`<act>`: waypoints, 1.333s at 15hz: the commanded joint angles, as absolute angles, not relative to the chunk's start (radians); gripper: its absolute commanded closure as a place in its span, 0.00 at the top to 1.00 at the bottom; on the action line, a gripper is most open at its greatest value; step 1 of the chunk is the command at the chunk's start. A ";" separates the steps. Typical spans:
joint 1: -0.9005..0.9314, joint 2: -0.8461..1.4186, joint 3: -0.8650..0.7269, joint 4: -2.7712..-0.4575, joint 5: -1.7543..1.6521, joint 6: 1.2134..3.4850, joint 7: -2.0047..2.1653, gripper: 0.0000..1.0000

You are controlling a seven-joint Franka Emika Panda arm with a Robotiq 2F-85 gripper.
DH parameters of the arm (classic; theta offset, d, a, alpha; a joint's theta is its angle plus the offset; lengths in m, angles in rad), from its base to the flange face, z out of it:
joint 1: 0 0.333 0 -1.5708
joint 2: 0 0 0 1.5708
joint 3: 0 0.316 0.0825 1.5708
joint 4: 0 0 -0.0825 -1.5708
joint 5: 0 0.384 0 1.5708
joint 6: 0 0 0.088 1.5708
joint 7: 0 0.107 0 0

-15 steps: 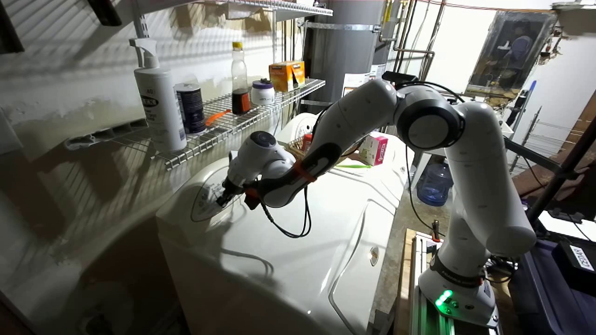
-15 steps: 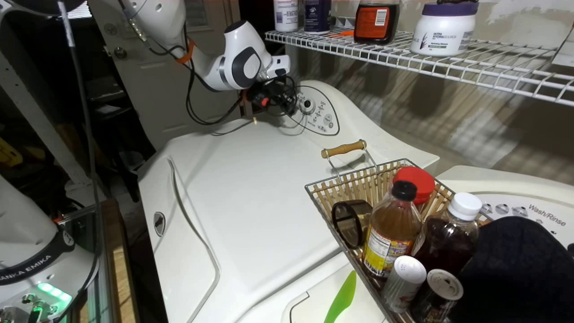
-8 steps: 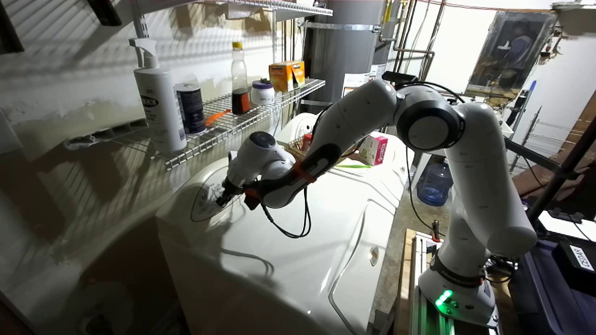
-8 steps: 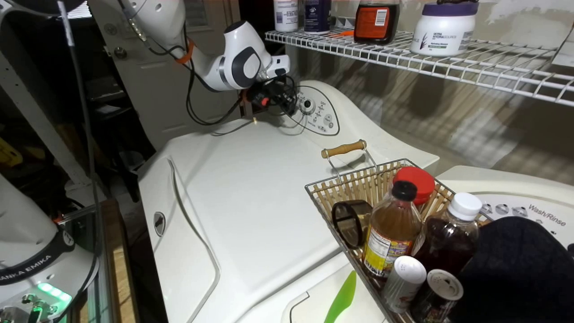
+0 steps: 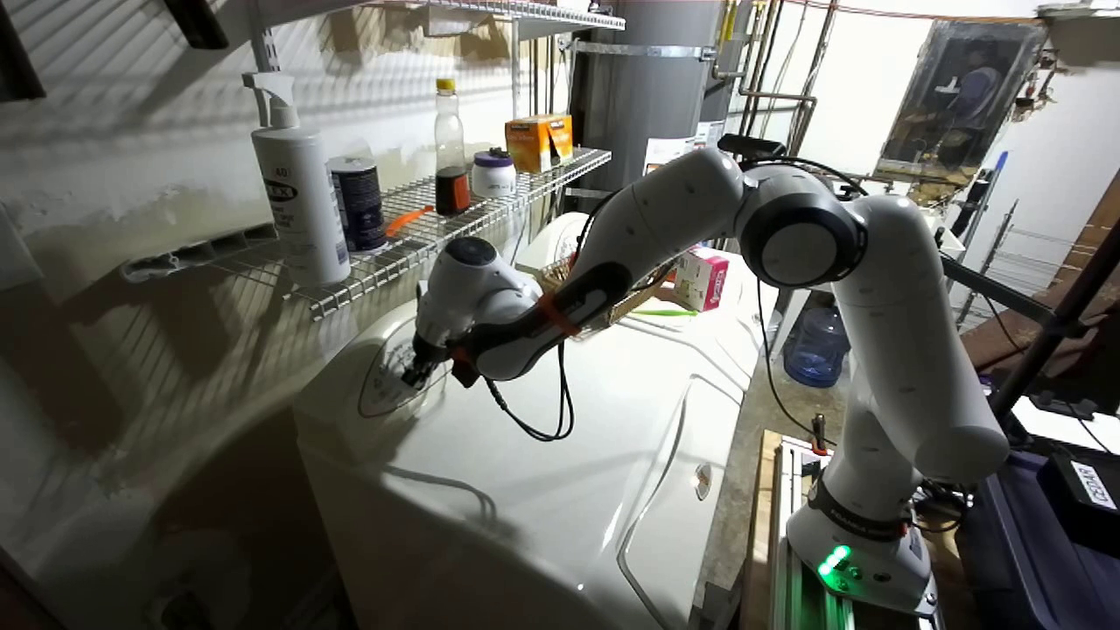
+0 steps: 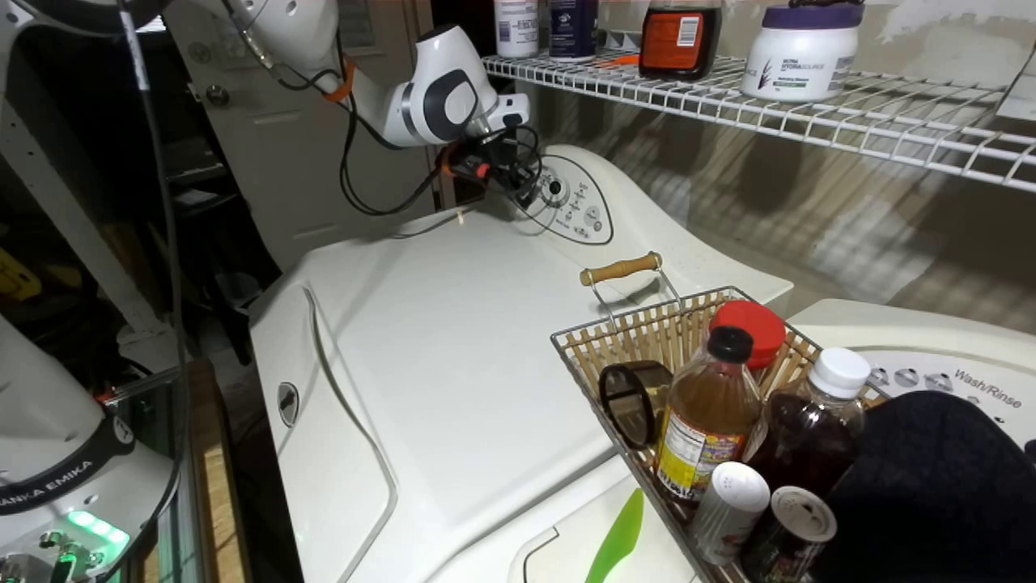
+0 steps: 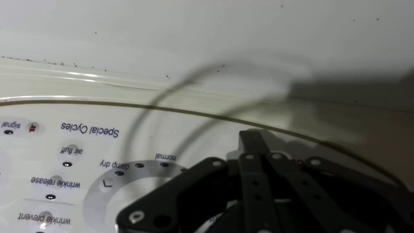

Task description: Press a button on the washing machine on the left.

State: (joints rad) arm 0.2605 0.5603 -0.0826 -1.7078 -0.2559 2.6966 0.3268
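Note:
The glossy white washing machine [image 5: 569, 420] has a flat top and shows in both exterior views [image 6: 461, 340]. Its oval grey-outlined control panel [image 6: 587, 212] sits on the raised back part and fills much of the wrist view [image 7: 136, 142]. There its print reads upside down, with "Special Cycles", "damp dry" and "normal" beside small dark marks. My gripper [image 7: 254, 140] is shut and empty, its tips over the panel just inside the outline, right of "normal". In the exterior views the gripper [image 5: 413, 380] is at the panel's end near the door side [image 6: 526, 197]. Contact cannot be told. The fingers hide part of the dial ring.
A wire shelf [image 5: 394, 254] with bottles and jars runs above the panel. A wicker basket [image 6: 583, 356] of bottles stands on the machines near a second machine [image 6: 955, 364]. A green utensil [image 6: 617, 534] lies beside it. Cables [image 5: 560, 420] hang from the wrist.
My wrist has risen and shifted a little, leftward in an exterior view, and looks more upright. The fingertips have moved only slightly along the panel. The hanging cables shifted with the arm.

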 commanded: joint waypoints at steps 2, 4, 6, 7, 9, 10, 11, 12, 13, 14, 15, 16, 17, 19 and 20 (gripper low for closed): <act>0.245 0.603 -0.075 -1.647 -0.228 2.766 0.316 0.00; 0.246 0.584 -0.079 -1.673 -0.234 2.783 0.319 0.00; 0.247 0.584 -0.083 -1.673 -0.240 2.808 0.315 0.00; 0.253 0.578 -0.089 -1.676 -0.247 2.807 0.319 0.00; 0.262 0.565 -0.096 -1.693 -0.251 2.805 0.329 0.00; 0.263 0.561 -0.097 -1.699 -0.252 2.803 0.331 0.00; 0.266 0.559 -0.102 -1.702 -0.256 2.805 0.336 0.00; 0.267 0.555 -0.103 -1.709 -0.255 2.805 0.340 0.00; 0.269 0.551 -0.104 -1.715 -0.255 2.805 0.341 0.00; 0.273 0.541 -0.108 -1.728 -0.256 2.806 0.347 0.00; 0.277 0.525 -0.110 -1.748 -0.257 2.809 0.353 0.00; 0.278 0.511 -0.109 -1.767 -0.254 2.815 0.354 0.00; 0.283 0.497 -0.117 -1.788 -0.257 2.836 0.362 0.00; 0.288 0.481 -0.127 -1.805 -0.255 2.867 0.372 0.00; 0.290 0.474 -0.133 -1.808 -0.251 2.884 0.375 0.00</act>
